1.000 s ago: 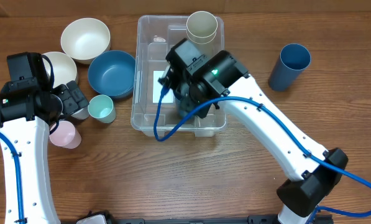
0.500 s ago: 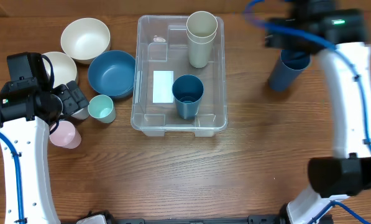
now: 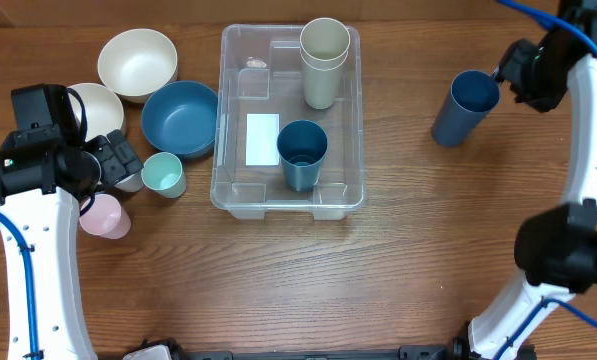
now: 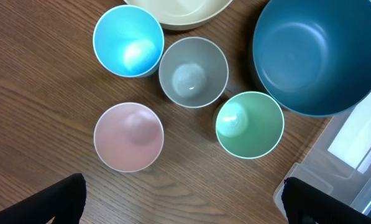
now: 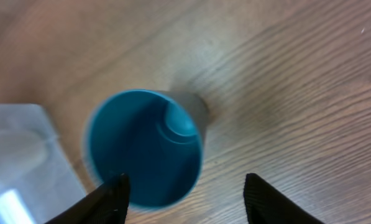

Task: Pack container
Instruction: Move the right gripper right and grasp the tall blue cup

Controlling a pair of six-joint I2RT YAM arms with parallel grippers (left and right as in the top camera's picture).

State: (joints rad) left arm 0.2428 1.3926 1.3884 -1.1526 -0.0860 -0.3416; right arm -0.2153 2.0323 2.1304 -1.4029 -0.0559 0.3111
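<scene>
Clear plastic marks the container [image 3: 234,160] in the overhead view, standing at upper centre of the wooden bench [image 3: 378,280]. A white label [image 3: 262,139] lies on its base. A dark blue cup [image 3: 302,152] stands upright just right of the label, and a cream cup stack [image 3: 324,60] sits in the upper right corner. To its left are a cream bowl [image 3: 137,62], a blue bowl [image 3: 180,118] beside the container wall, a mint cup [image 3: 163,174] and a pink cup [image 3: 105,216]. The left tool [image 3: 121,162] hangs over this cluster. At the right, well apart from the container, stands a lone blue cup [image 3: 466,105], with the right tool [image 3: 518,75] just beside its upper right.

From the left wrist, the tool's fingers [image 4: 67,199] sit at the bottom corners, spread wide and pinching nothing. Below are a light blue cup [image 4: 128,41], a grey cup [image 4: 193,71], the pink and mint cups, the blue bowl, and a container corner at lower right.

From the right wrist, the fingers [image 5: 114,196] stand apart, and the lone blue cup's blurred mouth fills the centre. Whether a finger touches its rim cannot be told. The container shows blurred at lower left.
</scene>
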